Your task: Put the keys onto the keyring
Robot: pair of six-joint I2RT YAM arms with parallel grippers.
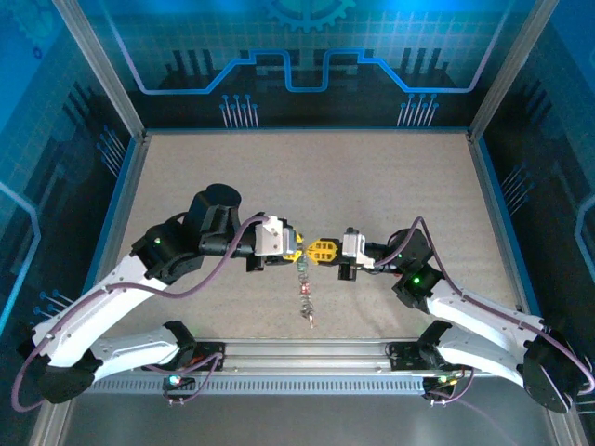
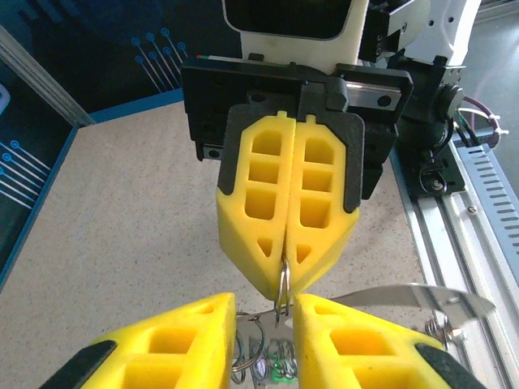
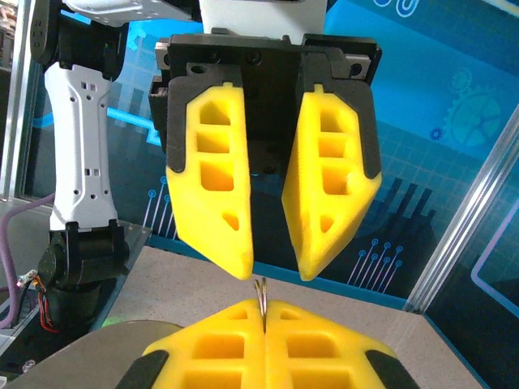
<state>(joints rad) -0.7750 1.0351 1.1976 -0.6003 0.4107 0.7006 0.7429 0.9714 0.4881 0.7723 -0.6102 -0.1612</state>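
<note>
Above the middle of the bench [image 1: 186,186], nearer its near edge, the two grippers meet tip to tip: the right gripper [image 2: 285,267] is pinched tight on the thin keyring [image 2: 283,293], seen edge-on, while the left gripper [image 3: 273,271] faces it with fingers parted, gripping nothing. Handing the keyring from the right gripper to the left looks to be the step in hand, and next the left likely must close on the ring and the right then let go. The keys [image 1: 305,290] dangle below in a blurred string, so their number, and whether any are truly threaded, cannot be told.
</note>
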